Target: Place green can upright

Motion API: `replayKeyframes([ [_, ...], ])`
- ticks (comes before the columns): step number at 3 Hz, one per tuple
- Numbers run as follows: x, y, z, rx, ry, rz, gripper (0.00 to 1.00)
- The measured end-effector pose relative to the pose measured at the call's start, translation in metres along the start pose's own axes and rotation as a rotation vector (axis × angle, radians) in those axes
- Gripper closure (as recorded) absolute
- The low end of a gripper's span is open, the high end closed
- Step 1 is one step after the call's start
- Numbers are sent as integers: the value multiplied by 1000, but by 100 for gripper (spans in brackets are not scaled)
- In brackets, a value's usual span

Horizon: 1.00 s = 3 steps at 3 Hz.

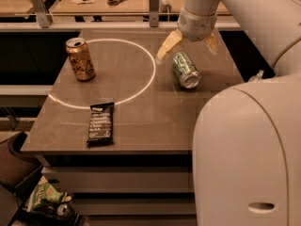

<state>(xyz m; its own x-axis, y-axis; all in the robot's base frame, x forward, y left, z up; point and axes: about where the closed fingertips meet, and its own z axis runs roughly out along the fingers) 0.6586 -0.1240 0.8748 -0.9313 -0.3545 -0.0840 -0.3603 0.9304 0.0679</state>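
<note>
The green can (185,69) lies on its side on the right part of the grey table (141,121), just outside the white ring (154,72) marked on the top. Its silver end faces the front right. Your gripper (188,44) hangs just above and behind the can. Its two pale fingers (165,47) are spread wide to either side of the can's far end and hold nothing. Well to the left, by the ring's left side, a copper-gold can (80,59) stands upright. A dark snack bar (101,122) lies flat near the front edge.

The can is round and looks free to roll. If one finger meets it before the other, it may be nudged toward the table's right edge, which is near. A pinch too close to the far end could let the can slip as you tip it up, and letting go before its base sits flat would likely topple it.

The robot's white body (244,154) fills the lower right and covers the table's front right corner. You cannot tell how high the fingertips sit above the surface.
</note>
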Motion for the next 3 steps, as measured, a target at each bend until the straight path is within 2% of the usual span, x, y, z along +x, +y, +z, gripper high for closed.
replayKeyframes([
  [2, 8, 3, 13, -14, 21, 9, 0],
  [3, 5, 3, 18, -11, 24, -6, 0],
])
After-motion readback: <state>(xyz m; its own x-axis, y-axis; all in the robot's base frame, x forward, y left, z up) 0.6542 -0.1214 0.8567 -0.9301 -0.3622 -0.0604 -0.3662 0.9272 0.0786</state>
